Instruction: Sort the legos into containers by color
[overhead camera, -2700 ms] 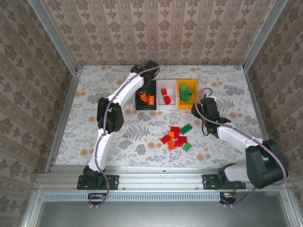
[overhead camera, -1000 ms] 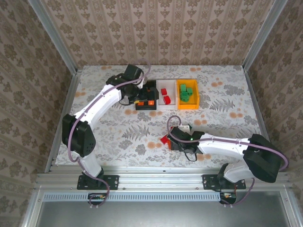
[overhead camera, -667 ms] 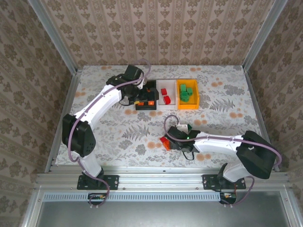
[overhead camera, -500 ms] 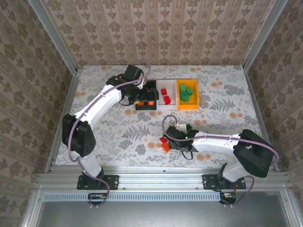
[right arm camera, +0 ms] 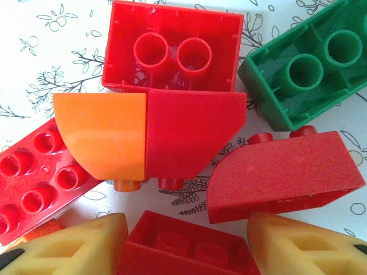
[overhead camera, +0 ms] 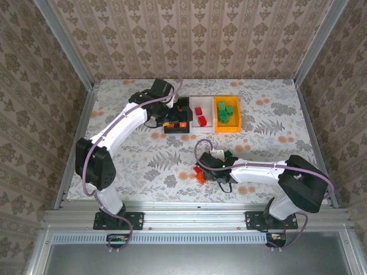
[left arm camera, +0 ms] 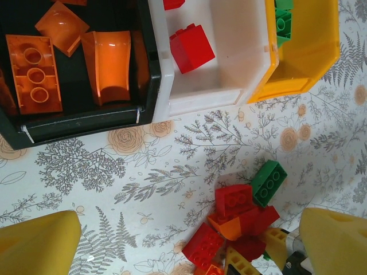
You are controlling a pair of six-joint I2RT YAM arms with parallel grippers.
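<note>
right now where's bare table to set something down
Widest: right of the orange-yellow bin, out to the table's right edge. Also the strip between the black bin and the lego pile, and left of the left arm. Crowded: around the pile, under the right claw.

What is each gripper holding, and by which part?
Left gripper: nothing. Right gripper: jaws flank a red brick at its sides; grip cannot be told.

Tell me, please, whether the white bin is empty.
Not empty: the white bin holds two red bricks, seen from above.
</note>
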